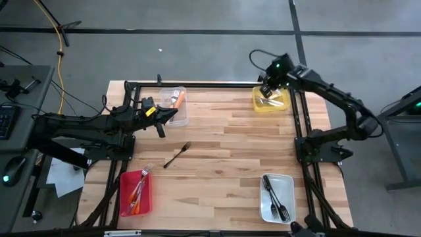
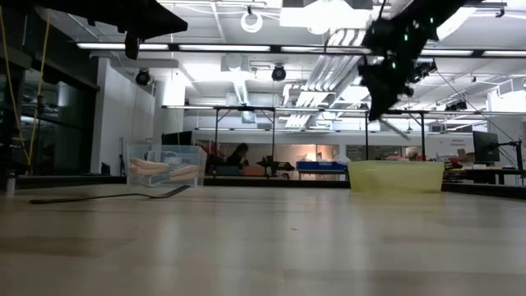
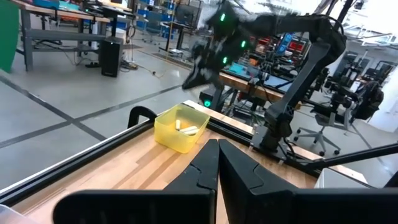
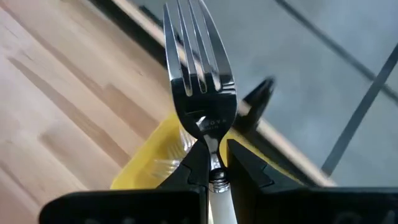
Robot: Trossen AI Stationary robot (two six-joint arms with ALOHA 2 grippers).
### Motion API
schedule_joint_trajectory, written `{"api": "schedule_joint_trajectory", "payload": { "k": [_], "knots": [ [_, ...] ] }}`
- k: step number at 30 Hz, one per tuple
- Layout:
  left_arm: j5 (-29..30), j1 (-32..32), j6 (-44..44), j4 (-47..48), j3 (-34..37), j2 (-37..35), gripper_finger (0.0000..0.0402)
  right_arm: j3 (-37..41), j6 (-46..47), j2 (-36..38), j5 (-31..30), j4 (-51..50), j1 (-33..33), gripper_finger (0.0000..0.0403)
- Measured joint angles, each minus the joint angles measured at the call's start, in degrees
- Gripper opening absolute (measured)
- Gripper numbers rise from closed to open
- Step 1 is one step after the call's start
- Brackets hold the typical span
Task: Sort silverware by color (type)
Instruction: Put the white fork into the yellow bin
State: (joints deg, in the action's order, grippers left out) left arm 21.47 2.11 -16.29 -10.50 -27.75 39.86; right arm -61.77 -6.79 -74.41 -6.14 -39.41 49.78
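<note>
Right gripper (image 4: 214, 163) pinches white-handled fork (image 4: 200, 81) above yellow bin (image 1: 271, 100); left gripper (image 3: 217, 163) pressed together.

Robotics lab in an open industrial hall

The wooden worktop (image 1: 223, 151) stands on a bare concrete floor (image 1: 197, 46) marked with dark lines, with cables trailing beside it; beyond it run exposed ceiling ducts (image 2: 345, 57) and strip lights, more benches (image 3: 68, 31) with equipment, blue storage bins, office chairs (image 3: 323, 134) and other framed rigs (a person (image 2: 238, 156) sits at a far bench), all pointing to a research workshop rather than a home or shop
</note>
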Motion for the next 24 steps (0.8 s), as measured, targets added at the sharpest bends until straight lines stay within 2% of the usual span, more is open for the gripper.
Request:
{"api": "schedule_joint_trajectory", "payload": {
  "k": [3,8,17,24],
  "knots": [
    [0.1,0.0,0.0,0.0,0.0,0.0,0.0000,5.7,-0.5,-0.6,-2.2,4.2,0.1,0.0019],
    [0.5,0.0,0.0,0.0,0.0,0.0,0.0000,10.2,-3.7,-2.5,-4.2,5.0,0.1,0.0019],
    [0.4,0.0,0.0,0.2,0.0,0.0,0.0000,10.4,-11.2,-10.6,-4.1,5.2,0.1,0.0018],
    [0.4,0.0,-0.1,0.2,0.0,0.0,0.0000,10.4,-11.7,-14.4,-4.4,6.6,0.1,0.0018]
  ]
}}
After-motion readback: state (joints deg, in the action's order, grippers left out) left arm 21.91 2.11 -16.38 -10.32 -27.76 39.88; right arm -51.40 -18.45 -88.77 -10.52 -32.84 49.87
